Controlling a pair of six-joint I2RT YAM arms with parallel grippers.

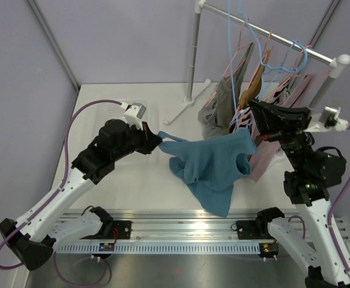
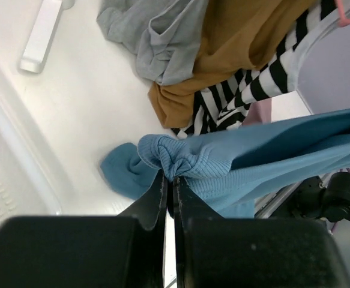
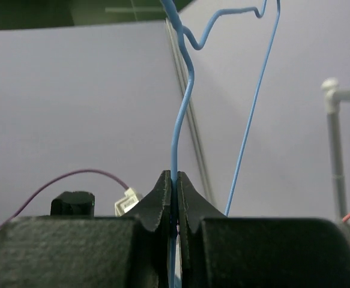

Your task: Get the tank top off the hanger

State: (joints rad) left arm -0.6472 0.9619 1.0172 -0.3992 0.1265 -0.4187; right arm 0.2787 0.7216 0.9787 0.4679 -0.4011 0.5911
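Note:
The blue ribbed tank top hangs stretched in the air between the two arms, its lower end drooping toward the front rail. My left gripper is shut on a bunched edge of the tank top, and its tips pinch the fabric. On the right, my right gripper sits at the garment's other side under the rack. In the right wrist view it is shut on the thin blue wire hanger, which rises between its jaws.
A white pipe rack crosses the back right on an upright post with a foot. Grey, mustard and pink garments hang there; a striped one shows too. A metal rail runs along the front.

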